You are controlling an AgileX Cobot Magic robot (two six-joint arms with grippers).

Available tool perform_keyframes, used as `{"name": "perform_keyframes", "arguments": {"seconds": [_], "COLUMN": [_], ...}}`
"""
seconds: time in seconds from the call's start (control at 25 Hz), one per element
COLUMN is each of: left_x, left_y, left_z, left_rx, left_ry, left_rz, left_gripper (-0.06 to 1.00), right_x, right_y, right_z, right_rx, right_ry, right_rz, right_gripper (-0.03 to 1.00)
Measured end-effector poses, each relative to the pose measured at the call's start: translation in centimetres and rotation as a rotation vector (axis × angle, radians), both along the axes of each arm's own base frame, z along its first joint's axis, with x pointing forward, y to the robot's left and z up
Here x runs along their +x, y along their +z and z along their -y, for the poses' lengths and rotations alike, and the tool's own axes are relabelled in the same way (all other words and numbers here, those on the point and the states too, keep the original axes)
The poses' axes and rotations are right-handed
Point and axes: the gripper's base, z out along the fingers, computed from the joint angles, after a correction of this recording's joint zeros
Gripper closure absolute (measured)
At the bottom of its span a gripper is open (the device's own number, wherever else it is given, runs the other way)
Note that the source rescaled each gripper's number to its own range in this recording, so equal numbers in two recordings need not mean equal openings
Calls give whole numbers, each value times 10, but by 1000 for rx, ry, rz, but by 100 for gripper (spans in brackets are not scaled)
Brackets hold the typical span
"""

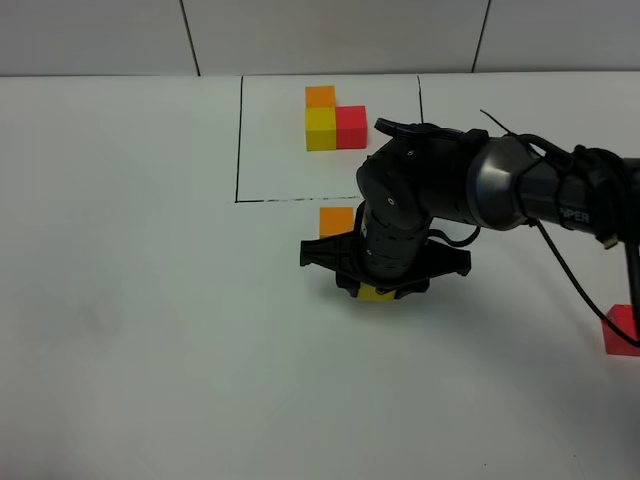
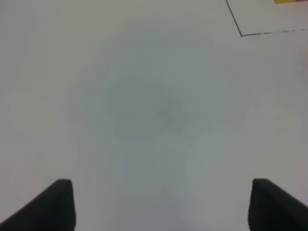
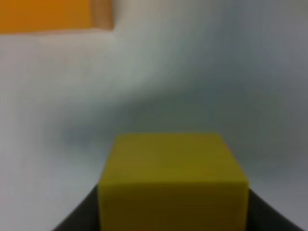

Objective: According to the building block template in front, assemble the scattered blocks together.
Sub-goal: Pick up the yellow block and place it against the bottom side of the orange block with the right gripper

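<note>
The building block template point(image 1: 335, 120) is an orange, yellow and red L of cubes inside a thin black rectangle at the back; its edge shows in the left wrist view point(image 2: 288, 1). The scattered orange cube point(image 1: 336, 221) lies just in front of the rectangle; it also shows in the right wrist view point(image 3: 48, 14). My right gripper point(image 1: 377, 285) is shut on the scattered yellow cube point(image 1: 377, 293), a little in front and to the right of the orange one, just above the table; the yellow cube point(image 3: 173, 168) fills the space between the jaws. The scattered red cube point(image 1: 621, 330) lies far right. My left gripper point(image 2: 168, 207) is open and empty.
The black rectangle line point(image 1: 238, 140) runs down the left of the template, with its corner in the left wrist view point(image 2: 240, 34). The white table point(image 1: 150, 300) stretches left and front. The right arm point(image 1: 520, 185) reaches in from the right edge.
</note>
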Motion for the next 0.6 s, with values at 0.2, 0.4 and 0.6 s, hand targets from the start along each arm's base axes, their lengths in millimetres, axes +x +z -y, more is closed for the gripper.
{"name": "perform_keyframes", "arguments": {"seconds": [0.2,0.4,0.6], "left_x": [0,0,0], "left_y": [0,0,0], "left_z": [0,0,0], "left_rx": [0,0,0], "left_ry": [0,0,0], "left_rz": [0,0,0], "left_gripper": [18,18,18], "right_x": [5,15,15], "right_y": [-5,-5,-11], "right_z": [-10,-22,-41], "right_rx": [38,21,2], "right_ry": [-6,8,48], "right_rz": [11,-1,-15], "right_gripper": [96,96,96]}}
